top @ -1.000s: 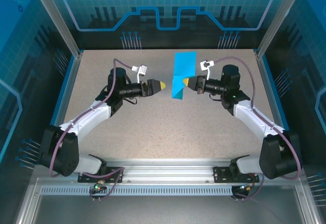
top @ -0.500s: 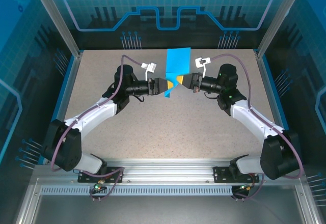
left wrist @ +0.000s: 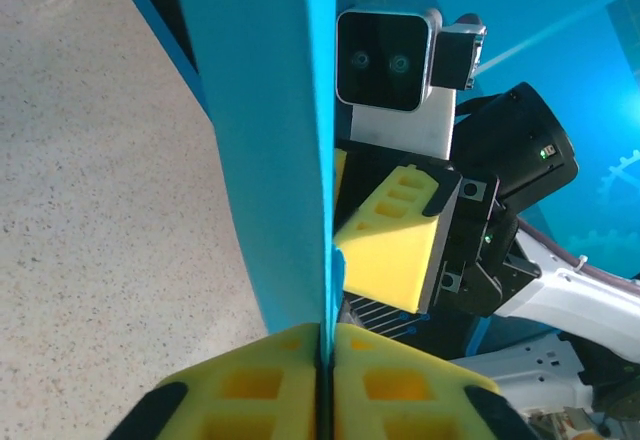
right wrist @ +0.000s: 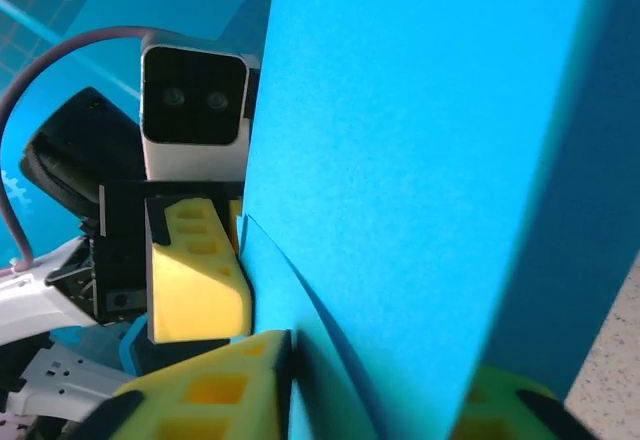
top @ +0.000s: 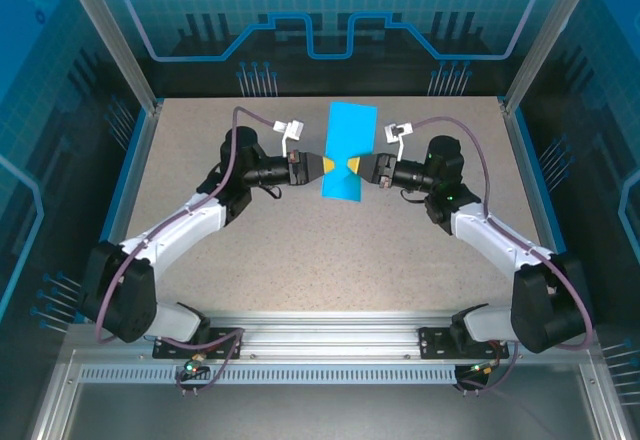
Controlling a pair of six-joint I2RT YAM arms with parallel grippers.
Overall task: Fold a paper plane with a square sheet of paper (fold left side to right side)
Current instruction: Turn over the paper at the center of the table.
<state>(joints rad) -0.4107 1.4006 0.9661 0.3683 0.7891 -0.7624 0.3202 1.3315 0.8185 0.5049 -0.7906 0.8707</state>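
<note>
Left wrist: L gripper [left wrist: 325, 345] pinches blue sheet [left wrist: 265, 140] — edge-on, half-hiding R gripper [left wrist: 340, 215].

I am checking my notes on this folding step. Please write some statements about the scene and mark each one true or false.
1. The left gripper is shut on the paper. True.
2. The paper is red. False: it is bright blue.
3. The two grippers reach the paper from opposite sides. True: the right gripper faces the left one across it.
4. The paper is at the near edge, by the arm bases. False: it is over the far half of the table.
5. The right gripper is shut, away from the paper. False: it is open, with the paper between its fingers.
</note>
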